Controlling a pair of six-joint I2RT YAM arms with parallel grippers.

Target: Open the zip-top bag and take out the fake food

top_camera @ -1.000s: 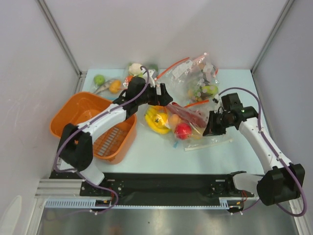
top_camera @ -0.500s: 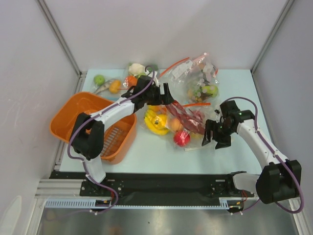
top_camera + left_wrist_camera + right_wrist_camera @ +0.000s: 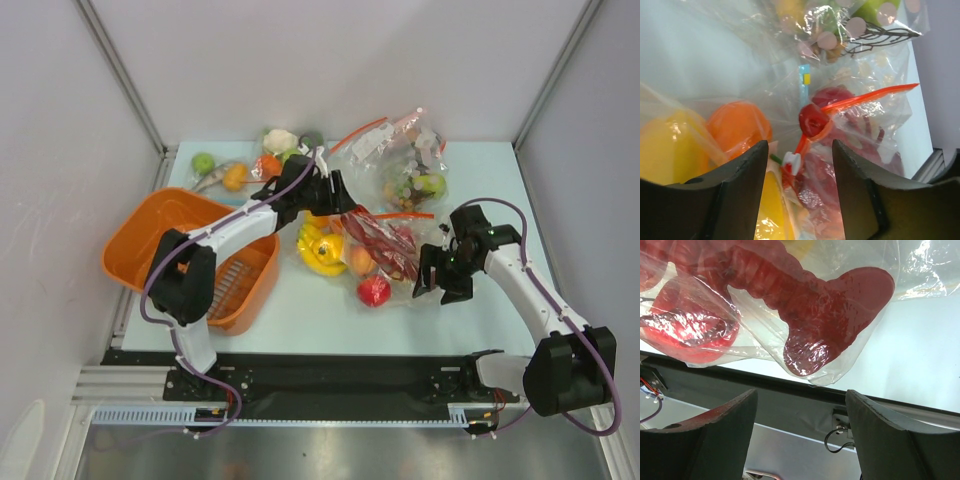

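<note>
Opening step: left gripper point(image 3: 342, 201), spread wide mid-frame, straddled the zip strip point(image 3: 867, 95) of the zip-top bag point(image 3: 400, 250), prob. w/o contact. Right gripper point(image 3: 440, 284), right of centre, gaped empty near the lobster point(image 3: 805, 315) end. The next move called for pinching the strip.

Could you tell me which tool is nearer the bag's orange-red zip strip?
Left. The left tool sits open at one end of the zip strip; the right tool is away from it, beside the lobster tail.
</note>
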